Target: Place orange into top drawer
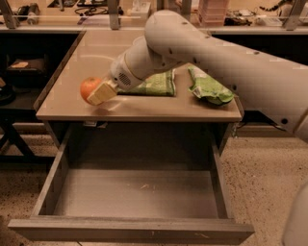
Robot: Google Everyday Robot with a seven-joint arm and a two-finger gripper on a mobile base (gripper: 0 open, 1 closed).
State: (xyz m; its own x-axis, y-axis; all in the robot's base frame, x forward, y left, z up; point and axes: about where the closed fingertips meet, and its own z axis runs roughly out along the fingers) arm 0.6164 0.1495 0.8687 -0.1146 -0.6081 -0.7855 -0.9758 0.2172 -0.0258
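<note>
The orange [87, 88] is at the front left of the tabletop [168, 109], held between the fingers of my gripper [95, 91]. One tan finger pad [102, 92] covers its right side. A shadow lies on the table under it, so it looks slightly raised. The arm reaches in from the right. The top drawer [134, 192] is pulled wide open below the table's front edge. Its flat bottom is bare and its front panel [130, 229] is nearest the camera.
A green snack bag [154, 84] lies flat mid-table behind the arm. A second, crumpled green bag [208, 86] lies at the right. Dark shelving [19, 72] stands to the left. A cluttered counter [96, 9] runs along the back.
</note>
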